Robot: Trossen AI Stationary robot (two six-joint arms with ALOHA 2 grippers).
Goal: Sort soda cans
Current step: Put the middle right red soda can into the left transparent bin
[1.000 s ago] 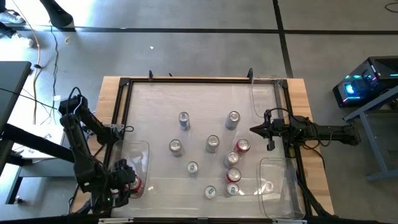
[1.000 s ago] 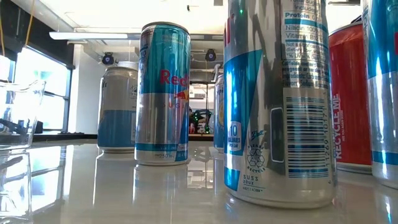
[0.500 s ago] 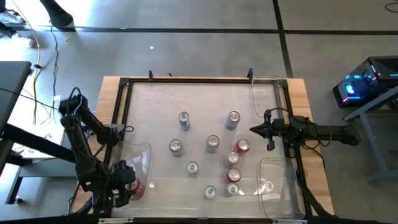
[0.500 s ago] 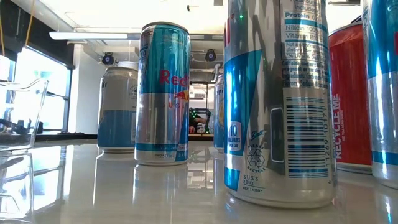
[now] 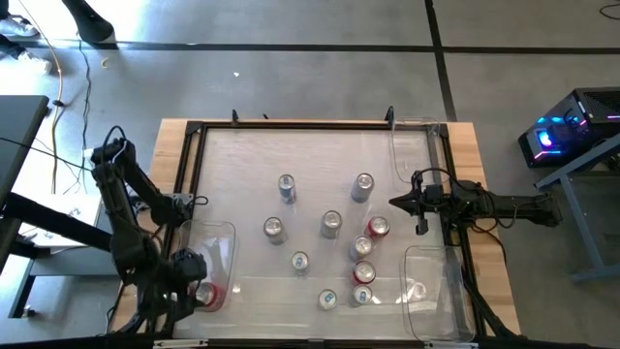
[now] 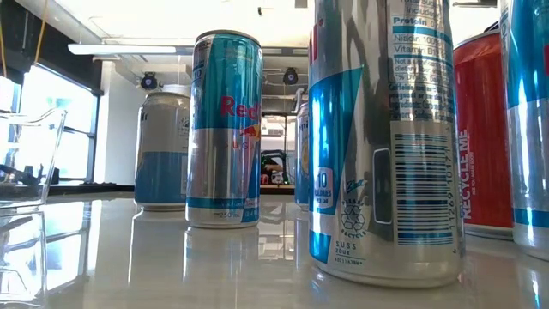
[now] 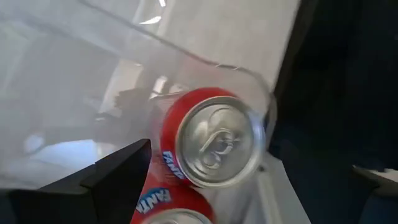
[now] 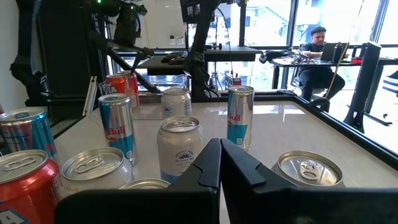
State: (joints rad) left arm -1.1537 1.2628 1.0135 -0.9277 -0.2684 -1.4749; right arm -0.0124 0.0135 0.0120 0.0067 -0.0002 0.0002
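Note:
Several soda cans, red, silver and silver-blue, stand upright on the white table (image 5: 242, 160), among them a silver one (image 5: 286, 186) and a red one (image 5: 376, 228). At the near left, a clear bin (image 5: 221, 237) holds a red can (image 5: 207, 295) on its base, with a second red can (image 7: 166, 210) beside it. My left gripper (image 5: 187, 274) hovers open above that bin. Its fingers (image 7: 118, 168) stand wide apart higher than the red can (image 7: 211, 140) without touching it. My right gripper (image 5: 397, 202) waits shut at the table's right edge.
Two more clear bins stand at the right: one at the far right (image 5: 415, 145) and one at the near right (image 5: 431, 281) with a silver can (image 5: 415, 289) in it. A black frame (image 5: 291, 124) rims the table. A person sits at a desk (image 8: 318, 43) beyond it.
My left gripper has risen a little and drawn back toward the table's left edge, off the red can in the near-left bin. The can stays where it was and shows more fully from above.

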